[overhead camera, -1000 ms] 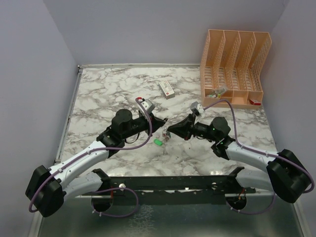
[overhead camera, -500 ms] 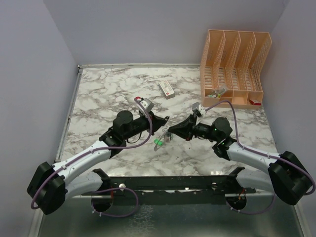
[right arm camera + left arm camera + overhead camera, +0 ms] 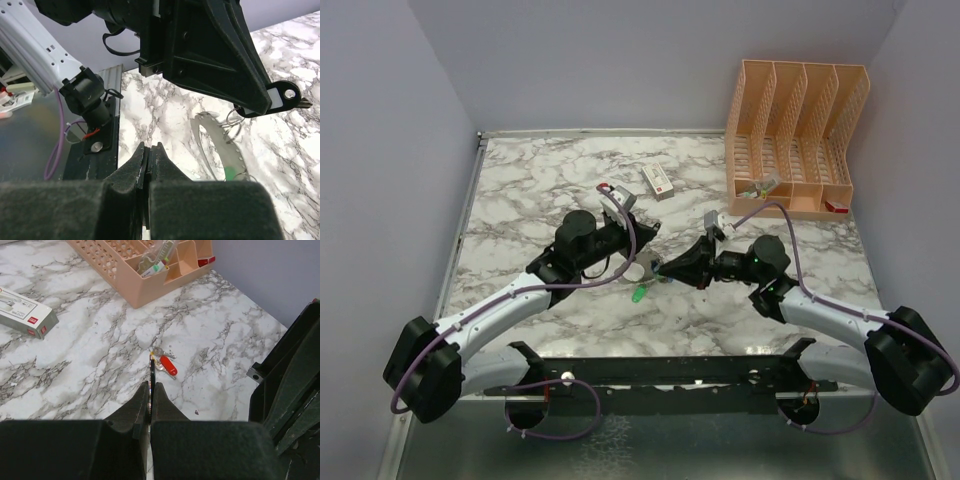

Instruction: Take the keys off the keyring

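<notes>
My left gripper is shut on a black key; in the left wrist view the key shows edge-on. In the right wrist view the black key's head sticks out of the left fingers, and wire rings link it to the grey keyring band. A green key hangs low on the band and also shows in the top view. My right gripper faces the left one. Its jaws are shut on a thin dark strip, apparently the band's end. A red key lies loose on the marble.
A white box with a red mark lies behind the grippers and shows in the left wrist view. A peach organiser with small items stands at the back right. The metal rail runs along the near edge.
The left gripper has moved slightly forward, still close to the right gripper. The keyring has lifted between them and the green key has shifted slightly.
</notes>
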Tool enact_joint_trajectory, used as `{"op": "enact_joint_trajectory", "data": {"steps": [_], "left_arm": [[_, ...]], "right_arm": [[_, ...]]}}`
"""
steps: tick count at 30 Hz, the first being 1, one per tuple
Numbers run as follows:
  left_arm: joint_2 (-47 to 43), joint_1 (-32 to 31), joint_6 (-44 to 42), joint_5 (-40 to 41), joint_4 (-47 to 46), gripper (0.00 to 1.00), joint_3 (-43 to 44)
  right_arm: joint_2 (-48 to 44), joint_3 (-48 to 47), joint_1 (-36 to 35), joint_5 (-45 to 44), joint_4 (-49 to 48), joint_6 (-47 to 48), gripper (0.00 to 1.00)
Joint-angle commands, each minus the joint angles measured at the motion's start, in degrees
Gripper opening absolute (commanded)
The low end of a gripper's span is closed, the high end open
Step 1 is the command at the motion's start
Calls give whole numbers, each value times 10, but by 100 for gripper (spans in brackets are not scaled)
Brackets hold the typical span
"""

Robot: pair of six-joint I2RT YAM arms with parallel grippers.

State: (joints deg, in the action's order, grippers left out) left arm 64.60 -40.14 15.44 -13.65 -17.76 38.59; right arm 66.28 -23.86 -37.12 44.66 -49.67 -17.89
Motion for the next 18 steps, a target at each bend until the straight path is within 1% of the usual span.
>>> {"op": "enact_joint_trajectory", "data": {"steps": [1, 4, 6, 11, 15, 18], "left_arm": [[2, 1, -19, -3, 13, 0, 32], [1, 1, -23, -20, 14, 0, 32], [2, 1, -26, -29, 18, 0, 35], [2, 1, -40, -46, 28, 0, 41], [4, 1, -56, -60, 41, 0, 51], [7, 1, -70, -70, 55, 0, 60]], "right_arm": [[-8, -14, -2, -8, 27, 15, 1], [-21, -12, -2, -73, 55, 19, 2], [-28, -9, -2, -110, 58, 14, 8], [-15, -18, -1, -131, 56, 12, 20], [-8, -23, -2, -165, 55, 1, 44], [-12, -14, -2, -204, 39, -11, 58]]}}
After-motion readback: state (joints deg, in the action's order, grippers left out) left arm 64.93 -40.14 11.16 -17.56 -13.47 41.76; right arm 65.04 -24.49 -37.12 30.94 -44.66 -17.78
